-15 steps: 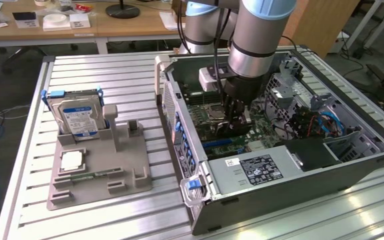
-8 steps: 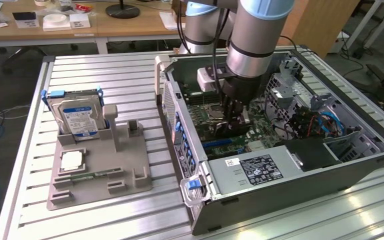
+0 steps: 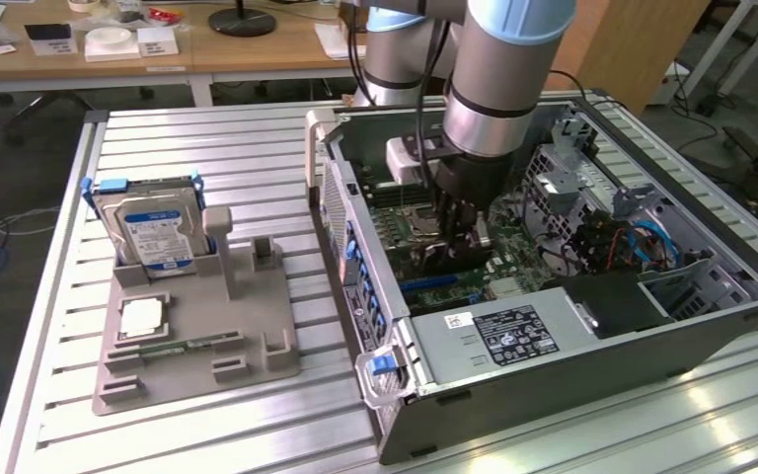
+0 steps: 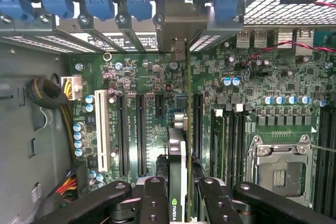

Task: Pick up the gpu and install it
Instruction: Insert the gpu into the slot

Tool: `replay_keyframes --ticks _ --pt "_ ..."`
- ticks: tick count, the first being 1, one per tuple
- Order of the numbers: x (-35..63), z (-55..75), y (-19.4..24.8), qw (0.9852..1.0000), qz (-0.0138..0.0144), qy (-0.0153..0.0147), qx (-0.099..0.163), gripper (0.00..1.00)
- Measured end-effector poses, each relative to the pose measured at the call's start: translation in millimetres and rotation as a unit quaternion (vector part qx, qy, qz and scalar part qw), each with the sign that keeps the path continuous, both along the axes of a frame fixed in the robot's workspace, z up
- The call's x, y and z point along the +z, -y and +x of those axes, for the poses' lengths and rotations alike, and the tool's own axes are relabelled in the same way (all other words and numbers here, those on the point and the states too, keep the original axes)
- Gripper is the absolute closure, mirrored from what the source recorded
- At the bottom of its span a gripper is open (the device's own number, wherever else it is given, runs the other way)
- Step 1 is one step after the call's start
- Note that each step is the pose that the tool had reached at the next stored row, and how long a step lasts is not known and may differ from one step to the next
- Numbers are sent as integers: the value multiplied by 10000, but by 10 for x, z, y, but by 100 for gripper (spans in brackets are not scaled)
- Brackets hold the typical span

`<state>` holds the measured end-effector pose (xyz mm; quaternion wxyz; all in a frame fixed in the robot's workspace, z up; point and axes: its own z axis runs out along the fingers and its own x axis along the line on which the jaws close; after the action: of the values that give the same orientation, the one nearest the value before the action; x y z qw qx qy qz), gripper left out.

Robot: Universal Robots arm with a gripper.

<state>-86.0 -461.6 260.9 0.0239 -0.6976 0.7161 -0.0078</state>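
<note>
edgewise, the gpu (image 4: pixel 178 182), a thin green board with black shroud, sits clenched in the tool (image 4: pixel 178 195) above the motherboard (image 4: pixel 157 87)

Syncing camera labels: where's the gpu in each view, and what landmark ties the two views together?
Exterior view: the gpu is a dark card held on edge under the hand, inside the open computer case, over the motherboard.
Wrist view: the gpu is seen edge-on between the fingers, its end bracket reaching toward the rear slot openings.
Shared landmark: the CPU socket.
</note>
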Motion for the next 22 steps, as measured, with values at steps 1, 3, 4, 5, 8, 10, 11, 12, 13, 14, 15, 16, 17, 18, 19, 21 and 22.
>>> replay_keyframes --ticks 1,3,4,5,8,10,11,12,13,14,15,16,17,18,19,21,22 --pt "-9 -2 0 10000 0 4 0 73" --pt "-26 -4 -1 10000 0 7 1 73" --pt "-35 -5 -1 10000 0 8 1 73" --pt "-41 -5 -2 10000 0 8 1 73" --pt "-45 -6 -2 10000 -1 7 0 73" --pt "-45 -6 -2 10000 -1 7 0 73" --pt "-49 -6 -2 10000 0 8 0 73" --pt "-58 -6 -3 10000 2 8 0 73" --pt "-62 -6 -2 10000 1 8 0 73" --pt "-62 -6 -2 10000 0 8 0 73" --pt "-62 -6 -2 10000 0 7 0 73" --pt "-62 -6 -2 10000 0 7 0 73" --pt "-62 -6 -2 10000 0 7 0 73" --pt "-62 -6 -2 10000 -1 7 0 73" --pt "-63 -6 -2 10000 -1 7 0 73" --pt "-74 -6 -3 10000 1 8 0 73" --pt "-79 -6 -2 10000 0 8 0 73"
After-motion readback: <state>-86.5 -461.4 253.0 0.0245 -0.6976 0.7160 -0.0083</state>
